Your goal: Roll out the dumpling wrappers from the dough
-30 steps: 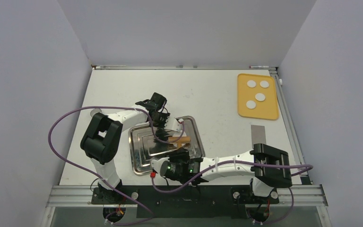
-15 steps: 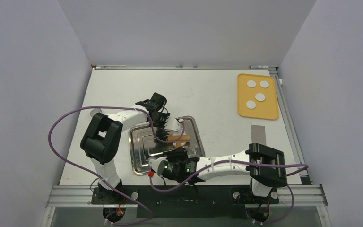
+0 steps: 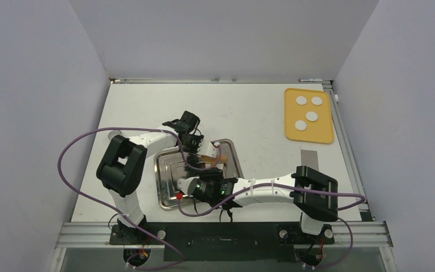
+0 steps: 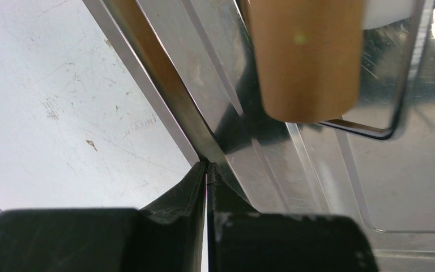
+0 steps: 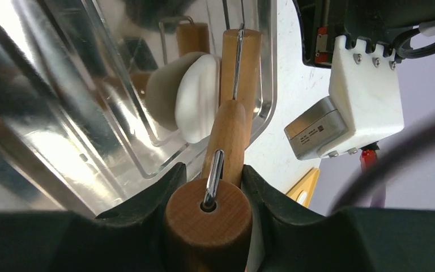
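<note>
Likely soft, tacky dough (image 5: 195, 99) was noted in the tray (image 5: 119, 130) against the rolling pin (image 5: 229, 130), which was clamped by the right gripper (image 5: 208, 187). The left gripper (image 4: 207, 181) was closed at the rim. Floppy dumpling wrappers (image 3: 311, 116) lay far right, best lifted edgewise.

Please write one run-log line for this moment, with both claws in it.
right claw: shut on rolling pin handle | pin: against dough lump in tray | left claw: shut at tray rim | mat: four discs
</note>
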